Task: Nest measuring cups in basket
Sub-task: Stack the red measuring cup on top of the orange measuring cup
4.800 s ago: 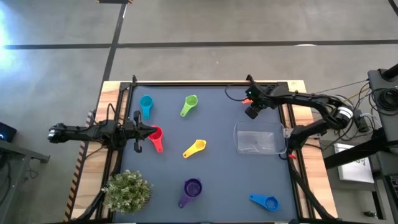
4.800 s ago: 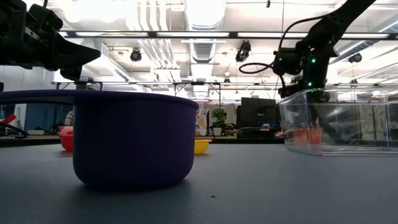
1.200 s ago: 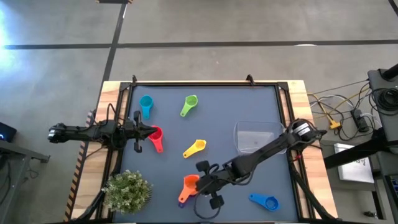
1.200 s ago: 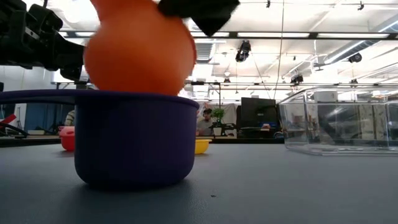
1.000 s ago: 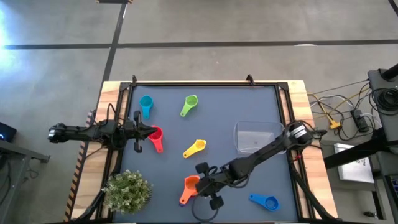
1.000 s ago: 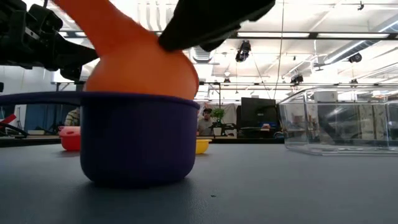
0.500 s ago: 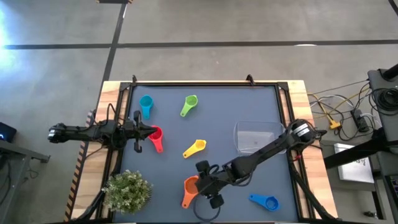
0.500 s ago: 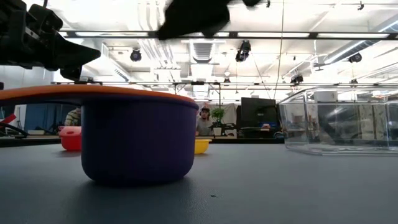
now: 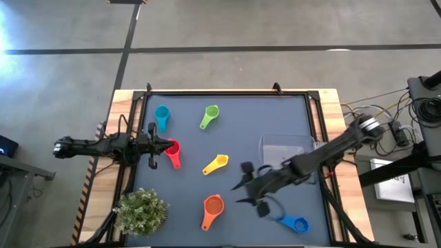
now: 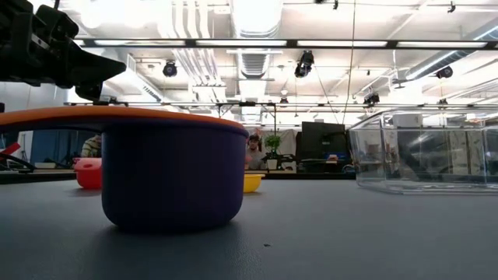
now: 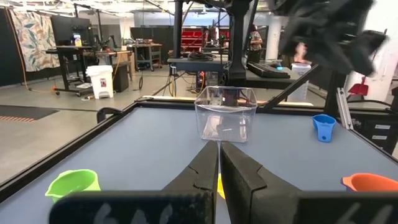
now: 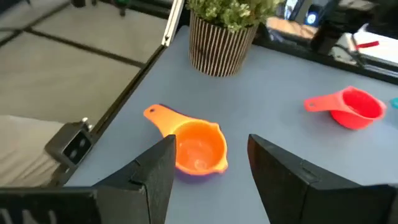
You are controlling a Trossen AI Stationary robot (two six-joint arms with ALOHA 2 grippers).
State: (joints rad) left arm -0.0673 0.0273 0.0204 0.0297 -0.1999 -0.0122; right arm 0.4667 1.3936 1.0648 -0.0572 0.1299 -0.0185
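- 1 clear basket [image 9: 286, 153] is seen empty near the table's right edge.
- Right gripper [image 9: 242, 192] is held spread and empty between basket and nested cups.
- Left gripper [image 11: 219, 163] is pressed closed, empty, at the left edge.
- Orange cup [image 9: 213, 205] is seated inside the purple cup [image 10: 173, 177].

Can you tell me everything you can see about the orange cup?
The orange measuring cup is a small scoop of what looks like plastic, with a round bowl, a pouring lip and a short flat handle. It sits upright, nested inside the purple measuring cup, so only its orange rim shows above the purple wall in the low view. The pair stands on the table close to the potted plant. Its bowl looks empty. The right end effector is open and apart from it.
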